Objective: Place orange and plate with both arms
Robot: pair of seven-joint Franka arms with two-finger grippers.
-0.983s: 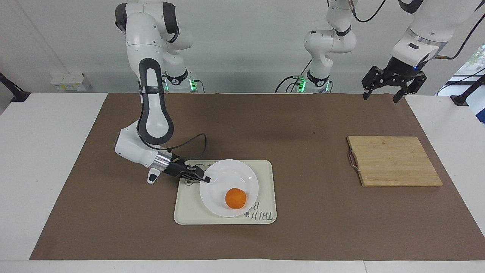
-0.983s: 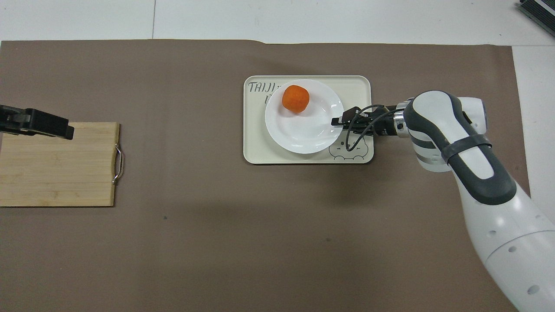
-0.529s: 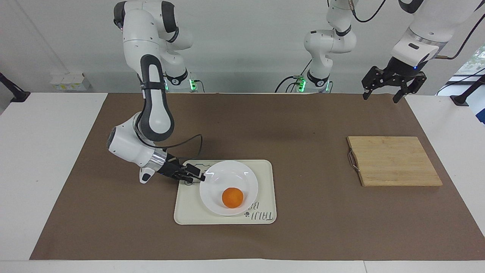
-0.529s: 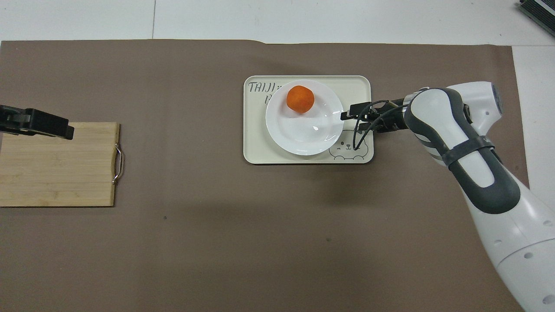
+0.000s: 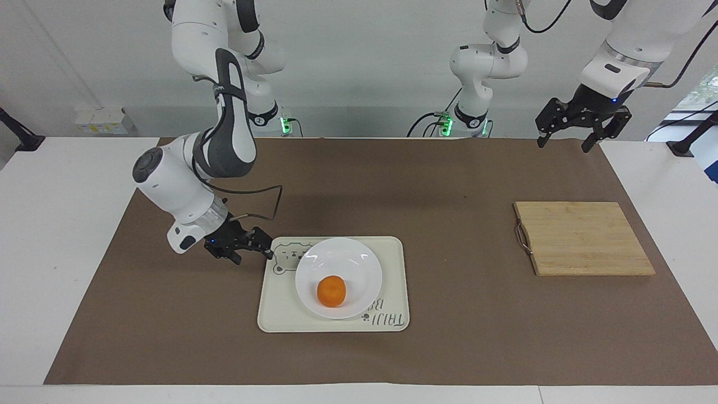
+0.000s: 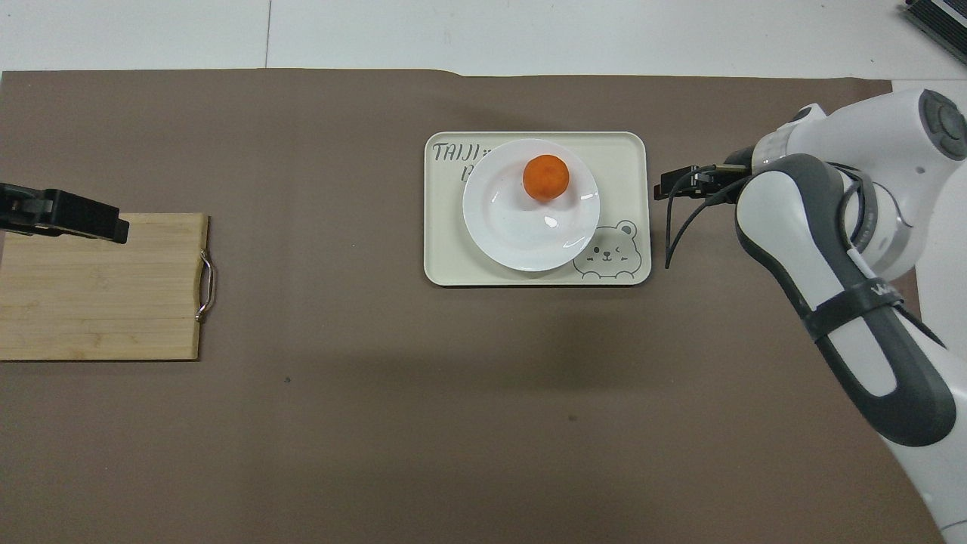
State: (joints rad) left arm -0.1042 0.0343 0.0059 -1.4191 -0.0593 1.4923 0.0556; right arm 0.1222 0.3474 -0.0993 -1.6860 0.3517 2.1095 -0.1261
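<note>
So the right gripper (image 5: 252, 251) sits just off the tray's edge on the right arm's end of the table, low over the brown mat, with its fingers spread apart and nothing between them. It's not touching the tray or the plate; there's a small gap between its tips and the tray's rim. A black cable loops out from its wrist.

Right next to those fingertips is the cream tray (image 5: 392, 264) with the little bear print in the corner closest to the gripper. The white plate (image 5: 359, 264) rests flat on that tray, a bit past the bear corner from the gripper. The orange (image 5: 331, 291) is on the plate, off-centre, toward the rim that's farther from the robots.

Way off toward the left arm's end of the table there's a wooden cutting board (image 5: 583, 238) with a metal handle on the side facing the tray. The left gripper (image 5: 569, 140) hangs up in the air over the board's end of the mat, jaws apart too, holding nothing, and that arm is just waiting.
</note>
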